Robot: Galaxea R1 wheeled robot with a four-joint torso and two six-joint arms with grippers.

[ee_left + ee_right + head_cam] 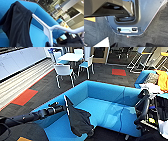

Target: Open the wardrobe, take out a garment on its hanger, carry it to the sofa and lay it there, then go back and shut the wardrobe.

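The garment (pixel 78 119) hangs from its hanger (pixel 66 106), which my left gripper (pixel 60 107) pinches in its jaws just above the sofa (pixel 105 109) seat's near left end. Its hem trails toward the front edge, so I judge it could slide to the floor. Farther off stand white chairs (pixel 63 73).

Probably office lounge: blue sofa (pixel 105 105), meeting table (pixel 71 57), white chairs (pixel 63 72).

You see the black garment (pixel 78 119) hanging from its white hanger (pixel 66 106), draped over the blue sofa's (pixel 105 100) front seat.
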